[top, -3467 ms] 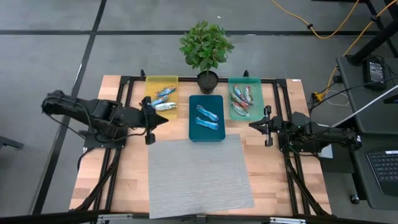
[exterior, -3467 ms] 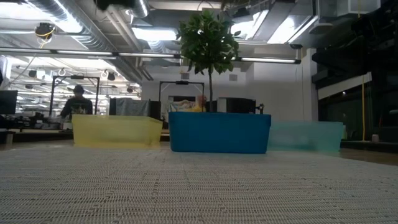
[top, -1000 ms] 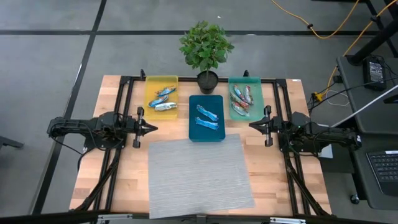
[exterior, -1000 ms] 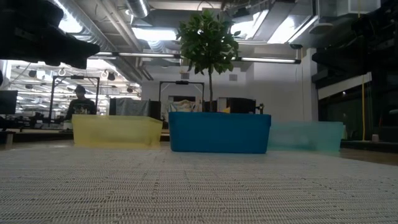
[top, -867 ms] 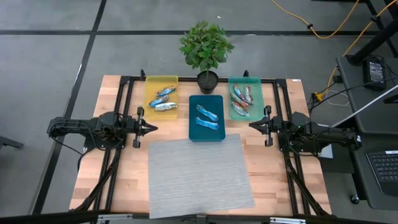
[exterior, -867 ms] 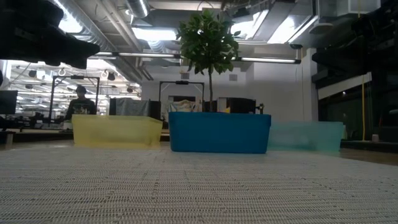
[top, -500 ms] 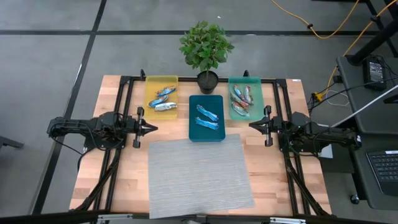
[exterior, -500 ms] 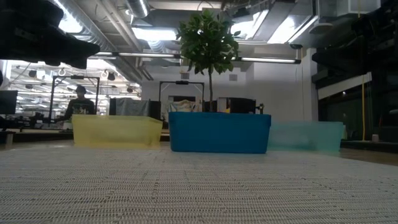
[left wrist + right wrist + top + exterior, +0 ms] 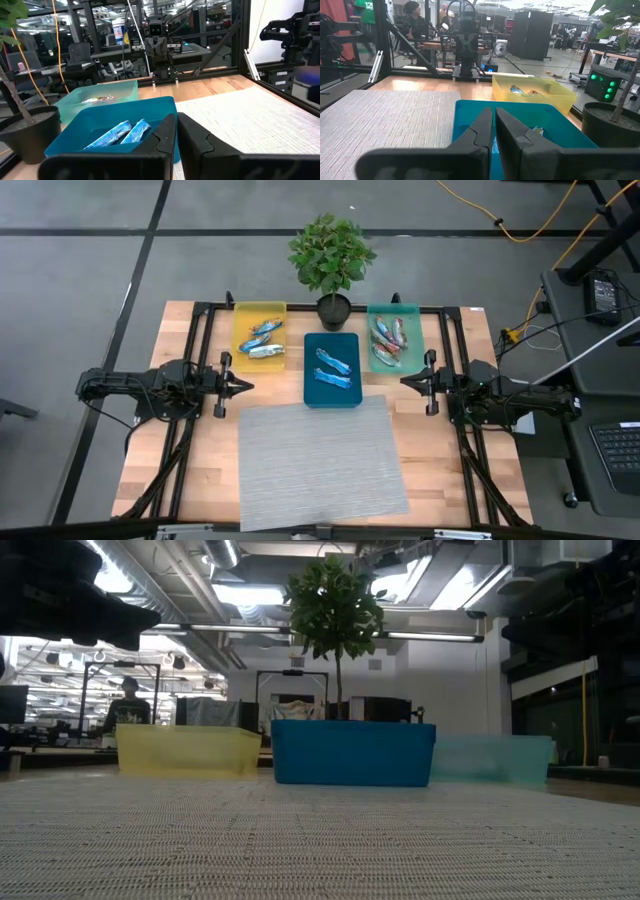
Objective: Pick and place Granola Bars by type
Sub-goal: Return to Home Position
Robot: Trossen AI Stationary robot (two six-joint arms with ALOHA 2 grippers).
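The granola bars lie sorted in three trays at the table's far side. Silvery-white and blue bars rest in the yellow tray. Two bright blue bars lie in the blue tray, also seen as blue bars in the left wrist view. Red-orange bars sit in the teal tray. My left gripper is shut, left of the blue tray. My right gripper is shut, right of it. Neither touches anything.
A grey ribbed mat covers the table's near middle. A potted plant stands at the far edge behind the blue tray. Black frame rails run along both sides. A person shows far off in the room.
Nothing has moved in the last second. Before that, the left arm drew back from beside the yellow tray toward the table's left edge and settled where it is now.
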